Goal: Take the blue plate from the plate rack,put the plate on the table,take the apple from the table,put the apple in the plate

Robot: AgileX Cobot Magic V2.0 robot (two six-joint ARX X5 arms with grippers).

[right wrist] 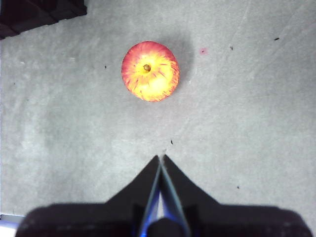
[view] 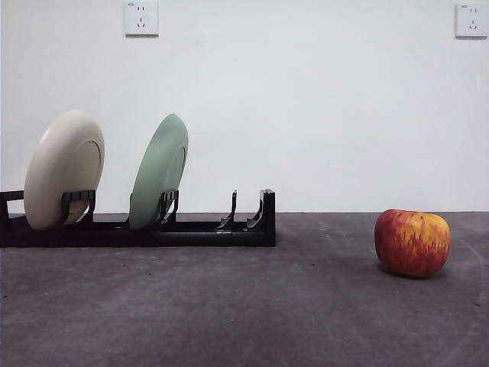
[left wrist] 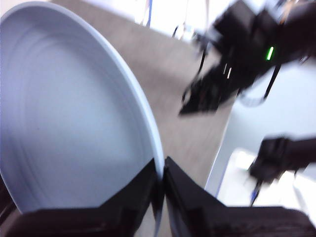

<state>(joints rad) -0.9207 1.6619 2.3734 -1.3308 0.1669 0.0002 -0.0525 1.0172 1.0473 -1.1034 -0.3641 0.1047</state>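
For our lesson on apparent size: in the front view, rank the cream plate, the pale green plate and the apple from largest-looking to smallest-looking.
1. Cream plate, with the most face showing.
2. Pale green plate, about as tall but turned more edge-on, so narrower.
3. Apple, clearly smallest, though it may sit nearer the camera.

The apple (view: pixel 412 242) is red with yellow-orange streaks, on the mottled dark grey table (view: pixel 229 306). On the black plate rack (view: pixel 137 229) stand a cream plate (view: pixel 63 168) and a pale green plate (view: pixel 158 172).

No readable text

The two wall sockets (view: pixel 141 17) carry small marks, too tiny to read.
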